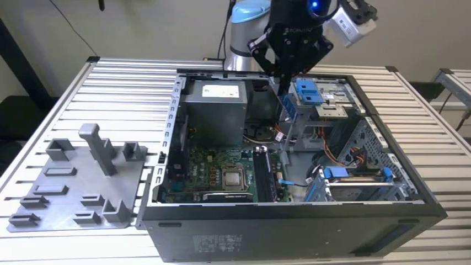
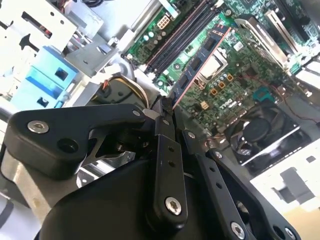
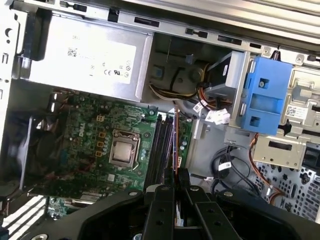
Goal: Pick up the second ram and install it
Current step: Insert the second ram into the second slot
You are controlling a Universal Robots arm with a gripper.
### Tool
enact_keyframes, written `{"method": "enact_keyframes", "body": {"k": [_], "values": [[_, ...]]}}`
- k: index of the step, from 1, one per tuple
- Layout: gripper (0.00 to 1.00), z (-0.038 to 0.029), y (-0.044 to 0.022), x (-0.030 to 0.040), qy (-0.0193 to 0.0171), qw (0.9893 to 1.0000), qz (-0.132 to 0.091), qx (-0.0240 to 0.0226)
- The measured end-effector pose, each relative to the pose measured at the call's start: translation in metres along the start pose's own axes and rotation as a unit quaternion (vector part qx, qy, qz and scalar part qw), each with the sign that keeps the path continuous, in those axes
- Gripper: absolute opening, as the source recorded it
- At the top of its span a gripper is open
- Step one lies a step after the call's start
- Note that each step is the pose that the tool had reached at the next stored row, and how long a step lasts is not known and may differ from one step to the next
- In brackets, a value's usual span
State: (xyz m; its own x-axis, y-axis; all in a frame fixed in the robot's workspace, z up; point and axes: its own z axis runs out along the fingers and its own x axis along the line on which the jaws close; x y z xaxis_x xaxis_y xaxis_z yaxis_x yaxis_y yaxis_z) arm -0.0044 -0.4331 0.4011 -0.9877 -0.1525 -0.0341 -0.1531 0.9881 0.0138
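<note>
My gripper (image 1: 282, 77) hangs over the back part of the open computer case (image 1: 294, 221) and is shut on the second ram (image 1: 288, 106). The stick hangs downward from the fingers, above the board. In the second wrist view the ram (image 2: 200, 60) runs out from the gripper (image 2: 167, 107) as a dark board with black chips and a reddish edge. The first wrist view has the ram (image 3: 176, 145) edge-on below the gripper (image 3: 176, 187), lined up beside the dark memory slots (image 3: 162, 145). The slots (image 1: 263, 174) lie right of the processor (image 1: 234, 178).
A grey power supply (image 1: 213, 110) fills the case's back left corner. Blue drive caddies (image 1: 312, 91) and cables stand close to the gripper's right. A grey holder tray (image 1: 74, 182) with upright posts lies on the slatted table (image 1: 125, 77), left of the case.
</note>
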Motion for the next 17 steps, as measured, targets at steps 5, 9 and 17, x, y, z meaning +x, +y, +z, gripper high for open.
{"method": "enact_keyframes", "body": {"k": [5, 9, 17], "values": [[0.14, 0.0005, -0.0001, 0.0000, -0.0003, 0.9998, 0.022, 0.0008], [0.14, 0.0008, -0.0005, -0.0001, -0.0005, 0.9994, 0.036, 0.0012], [0.14, 0.0018, -0.0011, 0.0000, -0.0011, 0.9965, 0.084, 0.0029]]}}
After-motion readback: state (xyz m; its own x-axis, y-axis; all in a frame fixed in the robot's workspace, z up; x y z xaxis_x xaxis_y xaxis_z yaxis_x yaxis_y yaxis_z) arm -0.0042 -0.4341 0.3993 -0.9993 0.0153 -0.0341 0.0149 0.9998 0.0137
